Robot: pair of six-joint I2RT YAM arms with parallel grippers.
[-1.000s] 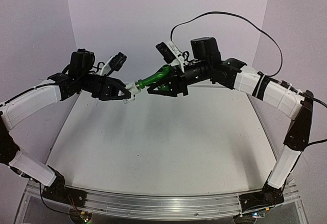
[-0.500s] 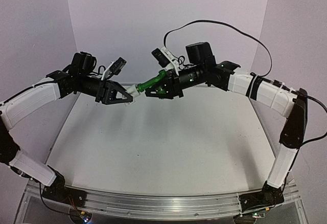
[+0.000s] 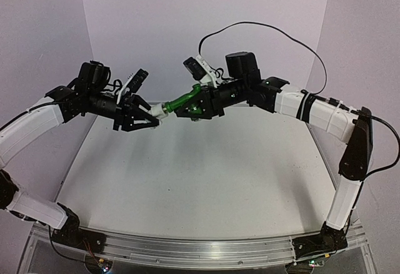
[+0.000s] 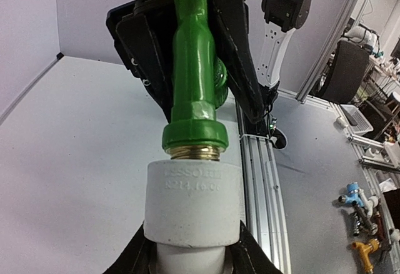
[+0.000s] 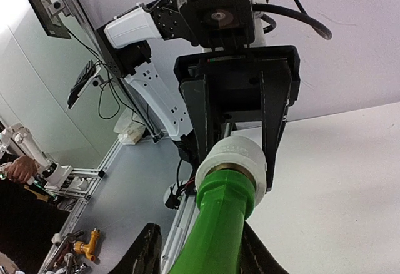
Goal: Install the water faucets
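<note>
A green faucet [image 3: 183,99] and its white fitting [image 3: 160,109] are held together in mid-air above the far part of the table. My left gripper [image 3: 152,116] is shut on the white fitting [image 4: 192,204]. My right gripper [image 3: 187,106] is shut on the green faucet [image 5: 220,236]. The faucet's brass threaded end [image 4: 194,152] sits in the fitting's mouth, with a thin band of thread showing. In the right wrist view the fitting [image 5: 234,161] sits between the left gripper's black fingers [image 5: 275,130].
The white table [image 3: 194,180] lies below both arms. A black cable [image 3: 275,27] loops over the right arm. An aluminium rail [image 3: 187,252] runs along the near edge. Spare faucets [image 4: 362,224] lie on the grey worktop past the rail.
Both arms shifted left, and the joined faucet and fitting moved slightly left and down. The left wrist has rolled. Both grippers keep their hold.
</note>
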